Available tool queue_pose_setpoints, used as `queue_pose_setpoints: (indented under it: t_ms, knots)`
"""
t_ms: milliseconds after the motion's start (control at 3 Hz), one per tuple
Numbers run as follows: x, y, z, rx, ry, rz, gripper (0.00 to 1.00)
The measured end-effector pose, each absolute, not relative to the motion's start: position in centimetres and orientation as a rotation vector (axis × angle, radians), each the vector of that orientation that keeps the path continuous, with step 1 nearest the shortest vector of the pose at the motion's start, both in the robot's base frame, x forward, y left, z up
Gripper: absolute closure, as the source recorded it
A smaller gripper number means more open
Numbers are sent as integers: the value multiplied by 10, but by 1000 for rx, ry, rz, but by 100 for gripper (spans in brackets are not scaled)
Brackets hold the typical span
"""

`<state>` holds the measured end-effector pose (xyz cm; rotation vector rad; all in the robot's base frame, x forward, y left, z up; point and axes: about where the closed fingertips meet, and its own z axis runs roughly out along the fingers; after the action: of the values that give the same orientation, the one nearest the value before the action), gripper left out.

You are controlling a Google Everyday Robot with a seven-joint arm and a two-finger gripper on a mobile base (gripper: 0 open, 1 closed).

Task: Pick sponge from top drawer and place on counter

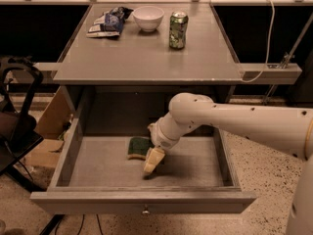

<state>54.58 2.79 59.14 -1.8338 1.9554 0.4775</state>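
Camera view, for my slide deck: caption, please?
Gripper of the white arm low in the open grey top drawer, beside the green-and-yellow sponge; grey counter above.

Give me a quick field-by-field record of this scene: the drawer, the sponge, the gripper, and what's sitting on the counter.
top drawer: pulled open, below the counter
sponge: lying on the drawer floor, near the middle
gripper: down inside the drawer, just right of the sponge; it is not gripping the sponge
counter: holds a white bowl, a green can and a snack packet
task status: sponge not yet on the counter
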Motion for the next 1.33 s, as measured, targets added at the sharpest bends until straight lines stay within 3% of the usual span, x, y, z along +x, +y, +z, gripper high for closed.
queue_pose_setpoints:
  t_ms: [333, 1333]
  knots:
    - [546, 37, 576, -1833, 1943, 498, 13]
    - [547, 37, 575, -1832, 1943, 499, 85]
